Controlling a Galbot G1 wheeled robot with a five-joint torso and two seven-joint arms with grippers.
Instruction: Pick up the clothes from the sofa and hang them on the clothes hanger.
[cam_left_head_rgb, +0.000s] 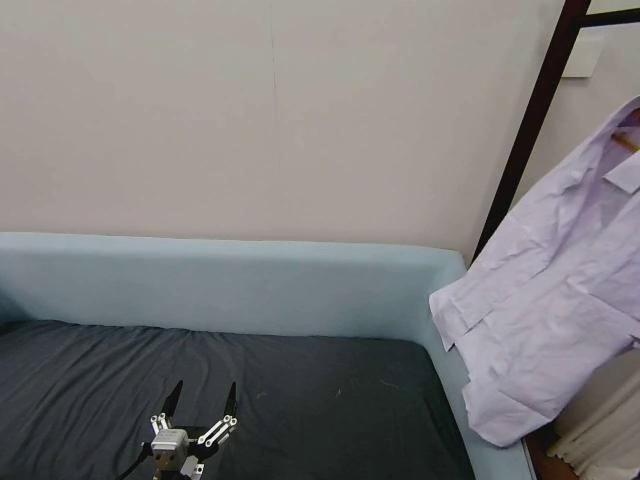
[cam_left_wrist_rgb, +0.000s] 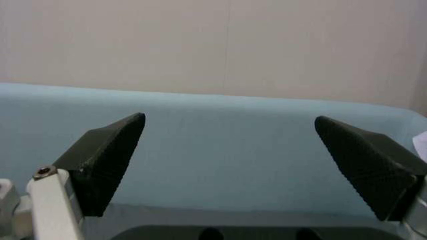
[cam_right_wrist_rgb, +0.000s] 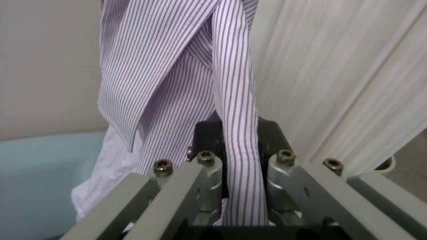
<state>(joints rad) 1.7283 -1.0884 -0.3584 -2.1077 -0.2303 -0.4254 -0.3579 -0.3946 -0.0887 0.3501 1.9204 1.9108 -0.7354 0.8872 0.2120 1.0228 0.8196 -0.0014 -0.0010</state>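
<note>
Right gripper (cam_right_wrist_rgb: 238, 134) pinches shirt (cam_left_head_rgb: 560, 310) hanging at sofa's (cam_left_head_rgb: 250, 280) right edge.

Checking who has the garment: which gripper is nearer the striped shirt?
Right. The right gripper clamps a strip of the striped shirt; the left gripper sits open over the sofa, well apart.

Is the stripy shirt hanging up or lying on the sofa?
Hanging. The shirt dangles beside the rack, right gripper pinching it; left gripper hovers over sofa.

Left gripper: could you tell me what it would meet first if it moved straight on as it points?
Probably the sofa backrest: the left gripper, jaws open, faces its pale blue front, though depth is unclear.
</note>
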